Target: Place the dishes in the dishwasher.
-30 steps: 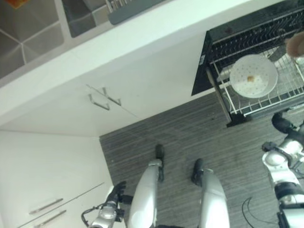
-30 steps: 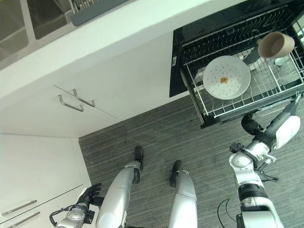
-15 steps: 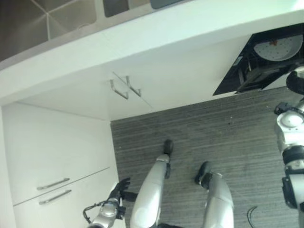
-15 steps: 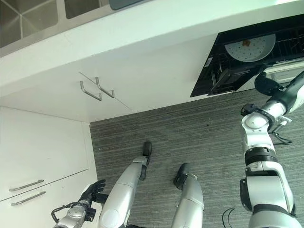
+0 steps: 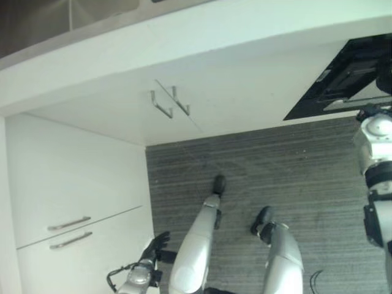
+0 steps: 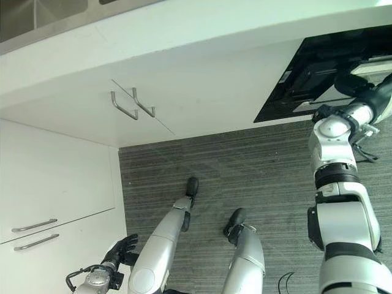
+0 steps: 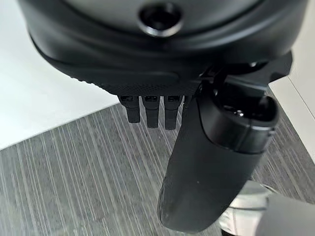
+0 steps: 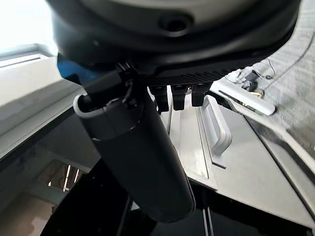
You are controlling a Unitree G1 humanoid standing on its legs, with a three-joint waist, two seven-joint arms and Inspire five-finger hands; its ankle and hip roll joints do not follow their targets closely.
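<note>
Left eye view takes in the white cabinets (image 5: 79, 177) along the robot's left, with bar handles on the drawers and two more handles under the worktop, the grey striped floor (image 5: 245, 165) in front, and the dishwasher (image 6: 318, 73) as a dark opening at the far right. No dishes can be seen now; whatever is loaded sits inside that dark cavity, out of sight from here.

The right wrist view looks at the dishwasher's front, where a pale grey panel carries a handle (image 8: 216, 130). The right hand (image 8: 147, 162) hangs just before that panel: thumb straight, the fingers' roots in a row, holding nothing; whether the fingertips touch the panel cannot be told. The left hand (image 7: 211, 167) hangs low by the cabinets, fingers relaxed and straight, empty, over the floor.

As a judgement, the panel and handle are stiff and smooth, likely heavy to swing; the bar of the handle is the sure place to hook fingers. Dishes inside would be brittle, so any push should be slow.

No writing or label can be read anywhere.
</note>
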